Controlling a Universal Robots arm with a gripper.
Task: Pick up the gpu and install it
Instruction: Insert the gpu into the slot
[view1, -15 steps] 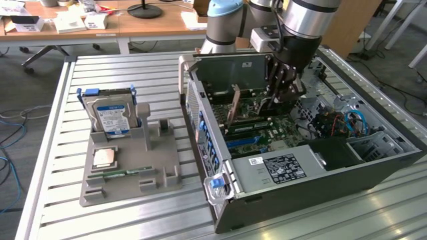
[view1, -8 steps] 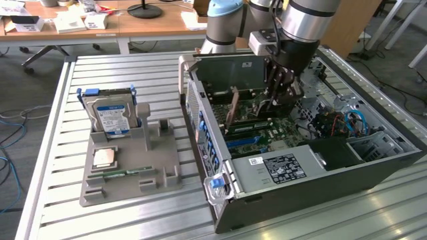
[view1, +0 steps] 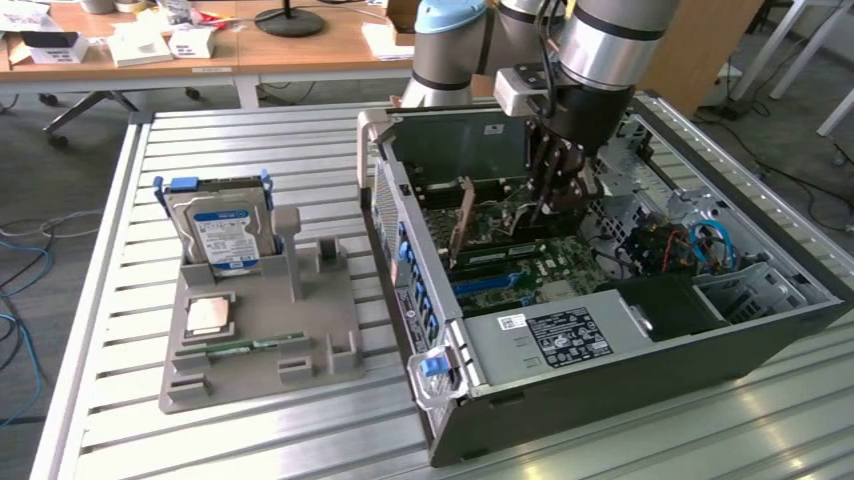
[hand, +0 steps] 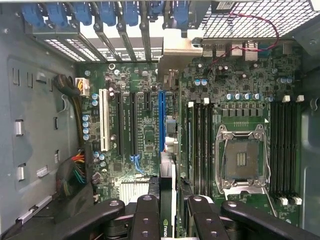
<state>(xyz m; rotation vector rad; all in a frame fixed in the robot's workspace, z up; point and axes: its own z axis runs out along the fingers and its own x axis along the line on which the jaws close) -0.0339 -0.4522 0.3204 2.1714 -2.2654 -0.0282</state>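
Inside the open computer case (view1: 400, 150), my gripper (view1: 561, 195) reaches straight down over the motherboard. In the wrist view my gripper (hand: 172, 217) is shut on the gpu (hand: 169, 165), a thin black card seen edge-on between the black fingers (hand: 148, 215). The card's silver bracket (hand: 177, 50) points at the case's rear slot openings. The card hangs over the motherboard (hand: 135, 140), just beside the long blue slot (hand: 161, 120). Whether its lower edge touches a slot is hidden.
Black and white expansion slots (hand: 104, 120), memory slots (hand: 200, 145) and an empty CPU socket (hand: 240, 160) surround the card. Blue rear clips (hand: 107, 12) line the case's back. A grey fixture (view1: 267, 330) holding a hard drive (view1: 220, 235) lies at the exterior view's left.
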